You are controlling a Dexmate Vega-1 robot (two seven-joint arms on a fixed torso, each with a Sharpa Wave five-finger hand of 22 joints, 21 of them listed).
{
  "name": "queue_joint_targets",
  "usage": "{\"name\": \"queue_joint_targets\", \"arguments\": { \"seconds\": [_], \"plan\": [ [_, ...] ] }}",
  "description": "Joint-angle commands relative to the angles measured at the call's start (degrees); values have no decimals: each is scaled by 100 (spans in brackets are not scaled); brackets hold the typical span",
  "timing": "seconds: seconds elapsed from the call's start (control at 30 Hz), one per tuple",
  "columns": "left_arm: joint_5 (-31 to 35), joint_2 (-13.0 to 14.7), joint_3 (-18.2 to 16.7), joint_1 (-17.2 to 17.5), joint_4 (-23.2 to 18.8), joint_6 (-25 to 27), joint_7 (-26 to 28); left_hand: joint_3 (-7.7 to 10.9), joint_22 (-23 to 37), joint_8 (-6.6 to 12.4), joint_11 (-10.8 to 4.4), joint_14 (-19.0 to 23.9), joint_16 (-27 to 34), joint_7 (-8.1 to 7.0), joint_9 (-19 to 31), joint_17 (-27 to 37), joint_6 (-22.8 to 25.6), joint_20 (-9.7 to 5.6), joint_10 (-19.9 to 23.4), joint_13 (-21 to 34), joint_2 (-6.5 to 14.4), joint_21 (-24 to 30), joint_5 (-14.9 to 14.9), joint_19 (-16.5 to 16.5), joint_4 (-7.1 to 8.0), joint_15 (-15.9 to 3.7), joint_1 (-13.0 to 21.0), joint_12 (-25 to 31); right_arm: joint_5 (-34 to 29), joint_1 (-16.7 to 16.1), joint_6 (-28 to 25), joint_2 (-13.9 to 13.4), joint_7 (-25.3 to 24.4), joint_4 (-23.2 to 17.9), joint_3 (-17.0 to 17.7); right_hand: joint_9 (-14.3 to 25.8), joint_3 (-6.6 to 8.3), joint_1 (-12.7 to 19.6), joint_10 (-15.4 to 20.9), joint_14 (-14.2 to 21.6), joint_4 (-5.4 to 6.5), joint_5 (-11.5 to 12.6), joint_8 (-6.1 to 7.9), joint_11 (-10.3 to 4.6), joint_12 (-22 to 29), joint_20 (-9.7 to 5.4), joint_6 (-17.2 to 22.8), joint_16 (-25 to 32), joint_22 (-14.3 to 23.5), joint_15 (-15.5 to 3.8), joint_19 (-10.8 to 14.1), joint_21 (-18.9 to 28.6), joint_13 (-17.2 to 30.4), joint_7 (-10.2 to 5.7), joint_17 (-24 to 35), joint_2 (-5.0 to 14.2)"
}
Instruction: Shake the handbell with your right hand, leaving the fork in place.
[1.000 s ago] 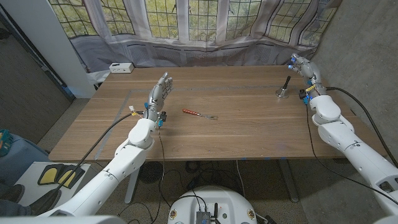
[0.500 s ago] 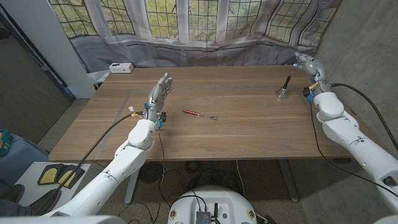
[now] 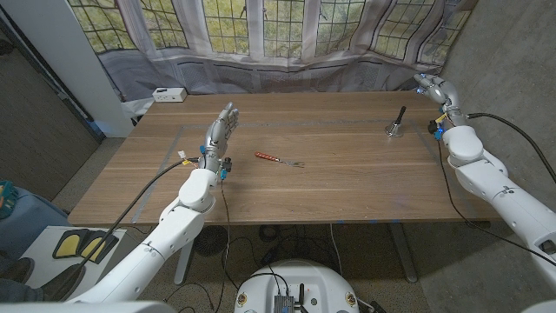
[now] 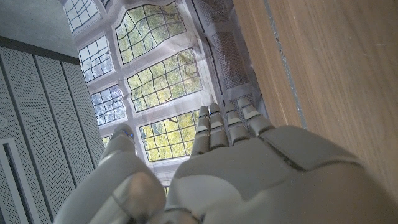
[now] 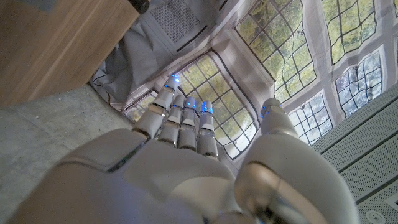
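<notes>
A small silver handbell (image 3: 395, 127) with a dark handle stands upright on the wooden table (image 3: 347, 174) at the far right. A fork (image 3: 278, 159) with a red handle lies near the table's middle. My right hand (image 3: 435, 93) is raised beyond the table's right edge, to the right of the bell and apart from it, fingers extended and holding nothing; the same hand (image 5: 186, 143) is seen from the palm side in the right wrist view. My left hand (image 3: 222, 129) stands over the table's left part, fingers straight, empty; its palm side shows in the left wrist view.
A small white box (image 3: 168, 94) sits at the table's far left corner. A curtain printed with windows (image 3: 287, 39) hangs behind the table. A grey wall (image 3: 508, 61) stands close on the right. Cables (image 3: 508, 143) trail from both arms.
My right hand has drifted to the right and a little away from the bell, past the table's edge. The left hand, bell and fork have not moved.
</notes>
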Motion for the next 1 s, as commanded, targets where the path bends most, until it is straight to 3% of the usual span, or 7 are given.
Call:
{"name": "queue_joint_targets", "arguments": {
  "seconds": [0.03,0.13,0.33,0.57,1.0],
  "plan": [
    [46,-42,5,21,-10,2,51,32,15,4,-26,8,1,-16,9,19,54,-11,30,35,46,11,0,-30,-10,-50,28,9,-345,74,-461,-245,-241,-96,-135,30,66,123,-8,7,-1,25,-23,-37,-34,18,-41,20,0,-20,17,12,35,-24,15,7],
    [67,-44,13,12,-6,-1,52,33,15,6,-24,5,1,-14,9,18,60,-8,24,35,46,13,-1,-30,-11,-54,29,5,-428,91,-627,-310,-269,-165,-179,30,110,245,30,9,-20,36,-42,-82,-29,30,-90,10,0,-25,5,-10,38,-97,11,10],
    [193,-110,25,-2,64,-129,139,32,15,17,-34,12,6,-17,9,18,96,14,37,35,42,20,-3,-27,-14,-61,28,6,-533,143,-1007,-413,-271,-296,-264,28,169,472,105,70,-60,40,-57,-42,-18,30,-151,8,-2,-44,41,-24,47,1,-4,-69],
    [250,-126,10,32,42,-176,186,29,14,25,-45,41,19,-39,8,17,135,22,73,35,35,28,-6,-21,-17,-79,26,14,-728,166,-1517,-608,-266,-579,-366,32,262,845,191,38,-83,57,-1,-140,0,23,-38,-51,-3,-81,33,-62,72,-114,-30,-223],
    [201,-120,-30,75,26,-214,143,28,14,24,-61,55,23,-47,8,17,158,35,108,36,30,36,-7,-17,-19,-89,24,19,-1191,344,-2621,-959,32,-1163,-692,36,377,1272,41,-41,-65,67,-47,-148,-91,4,-148,-124,0,-114,-17,-100,75,-136,-44,-307]
  ]
}}
